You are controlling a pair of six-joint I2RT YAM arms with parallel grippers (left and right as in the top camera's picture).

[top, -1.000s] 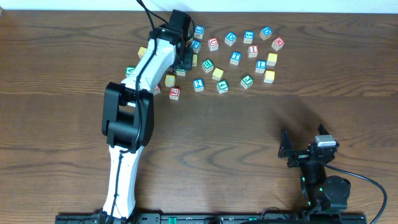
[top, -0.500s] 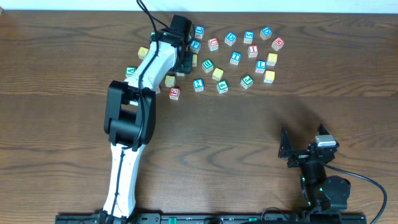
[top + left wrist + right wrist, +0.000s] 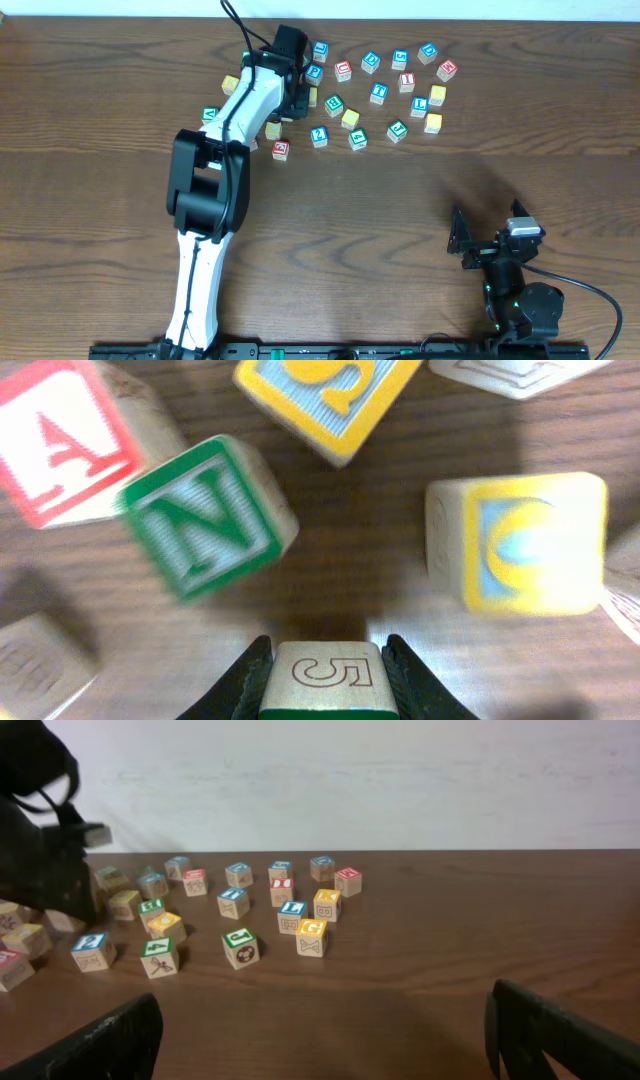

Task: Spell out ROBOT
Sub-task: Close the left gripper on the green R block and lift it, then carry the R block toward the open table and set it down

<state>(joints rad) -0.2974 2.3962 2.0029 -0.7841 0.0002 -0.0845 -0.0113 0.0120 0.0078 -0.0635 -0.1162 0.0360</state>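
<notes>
Near base, right gripper [image 3: 462, 240] hangs wide open, empty. Farther out among scattered wooden letter cubes [image 3: 378, 92], left gripper [image 3: 325, 652] is clamped on a small green-edged wooden cube stamped 5 [image 3: 322, 678], letter hidden. We judge it light, rigid, slick: pinch flat opposite sides.

Overhead evenly lit; left wrist close-up blurry (N cube [image 3: 205, 515] smeared), soft shadows.

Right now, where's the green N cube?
Left wrist view, left of centre: green N cube, just ahead of the left gripper, between the red A cube and a yellow-bordered cube.
</notes>
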